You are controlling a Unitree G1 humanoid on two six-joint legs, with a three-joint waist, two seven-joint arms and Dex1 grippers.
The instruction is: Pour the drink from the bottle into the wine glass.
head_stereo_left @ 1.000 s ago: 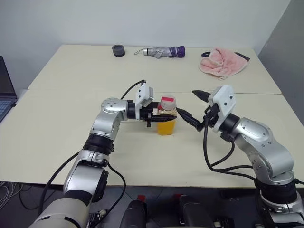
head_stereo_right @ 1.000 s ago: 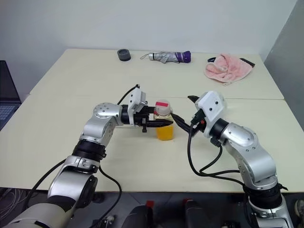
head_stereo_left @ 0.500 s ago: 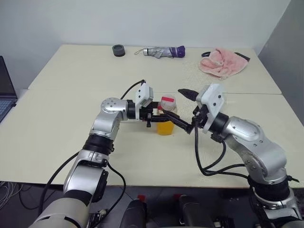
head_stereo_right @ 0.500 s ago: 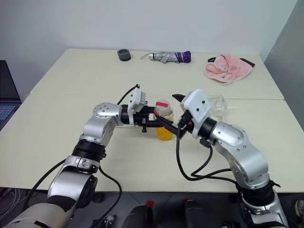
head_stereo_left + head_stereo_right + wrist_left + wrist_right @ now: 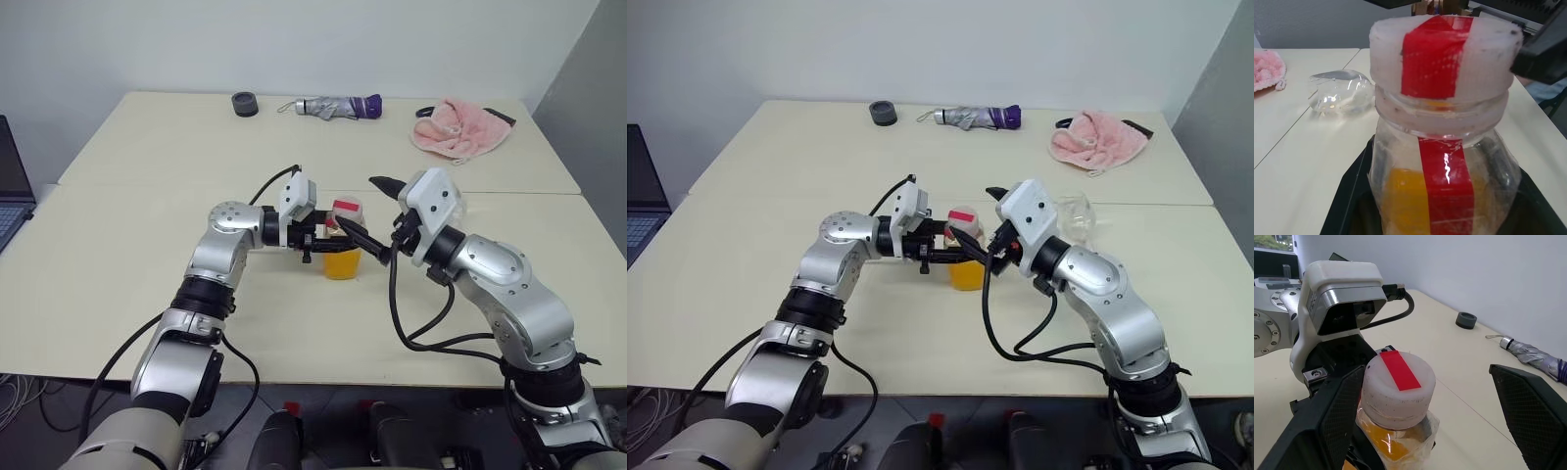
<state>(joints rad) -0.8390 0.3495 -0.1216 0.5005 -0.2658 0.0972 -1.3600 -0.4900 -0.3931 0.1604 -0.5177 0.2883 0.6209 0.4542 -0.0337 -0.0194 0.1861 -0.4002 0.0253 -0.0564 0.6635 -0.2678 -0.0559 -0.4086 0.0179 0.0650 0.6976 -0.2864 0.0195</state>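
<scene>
1. A cream table (image 5: 147, 294) fills the scene. Near its middle stands the bottle (image 5: 343, 240), upright, with the orange-yellow drink (image 5: 342, 262) filling its lower part and a pale cap (image 5: 1398, 387) with a red strip on top.
2. The left gripper (image 5: 328, 240) reaches in from the left, pointing sideways, its black fingers pressed against the bottle's shoulder just under the cap. This grip looks the same as a second ago.
3. The right gripper (image 5: 370, 213) has changed most. A second ago it hung well to the right of the bottle; it has since swung in towards the bottle.
4. Its two fingers are spread wide. In the right wrist view one finger (image 5: 1334, 421) lies beside the cap on the left gripper's side, and the other finger (image 5: 1533, 401) stands apart on the far side. Whether either one touches the cap cannot be told.
5. The wine glass (image 5: 1076, 211) sits on the table behind the right arm, partly hidden by it. In the left wrist view it seems to lie on its side.
6. At the far edge, unmoved, lie a folded umbrella (image 5: 338, 107), a small dark round object (image 5: 244, 103) and a pink cloth (image 5: 458, 125).
</scene>
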